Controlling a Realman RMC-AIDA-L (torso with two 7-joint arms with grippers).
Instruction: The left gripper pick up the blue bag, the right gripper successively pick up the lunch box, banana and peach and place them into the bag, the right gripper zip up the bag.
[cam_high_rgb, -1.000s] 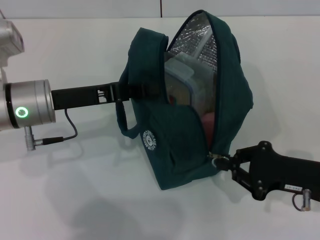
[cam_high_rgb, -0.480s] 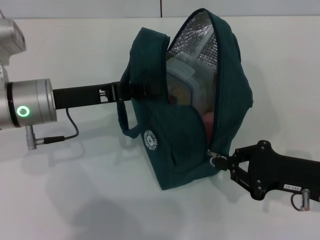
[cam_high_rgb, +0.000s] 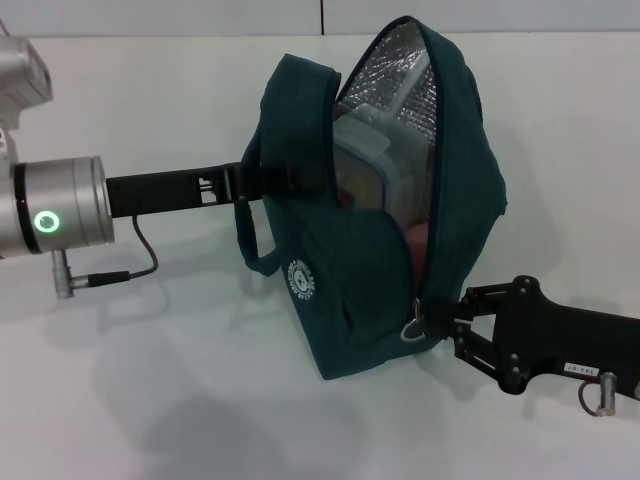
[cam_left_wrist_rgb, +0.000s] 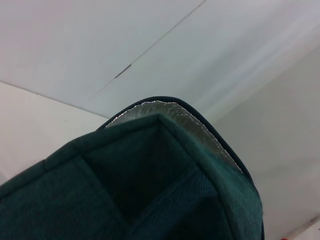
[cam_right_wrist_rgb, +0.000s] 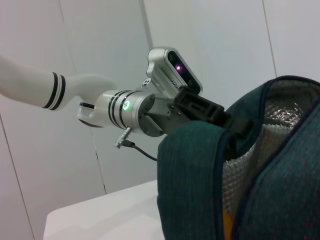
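Bag (cam_high_rgb: 385, 270) of dark teal fabric stands upright near the middle of the white table (cam_high_rgb: 200, 400), its mouth gaping toward the right and showing the silver foil lining (cam_high_rgb: 400, 75). A round white logo (cam_high_rgb: 299, 281) sits low on its near-left face, and one loop handle (cam_high_rgb: 250, 245) hangs down on the left. Inside, the lunch box (cam_high_rgb: 365, 160) stands on edge against the foil, its blue rim visible; below it a pink patch, the peach (cam_high_rgb: 417, 237), shows in the gap. A sliver of yellow-orange, seemingly the banana (cam_right_wrist_rgb: 227, 225), shows low in the opening in the right wrist view.

Left gripper (cam_high_rgb: 285, 180) reaches in from the left and is clamped on the bag's upper left edge, where its fingers disappear into the fabric; the left wrist view is filled by teal cloth with a strip of foil behind it.

Right gripper (cam_high_rgb: 442, 325) comes in from the near right, low at the bag's base. Its fingers are just opening beside the zipper pull (cam_high_rgb: 412, 330), a free-hanging metal ring at the bottom end of the open zip.
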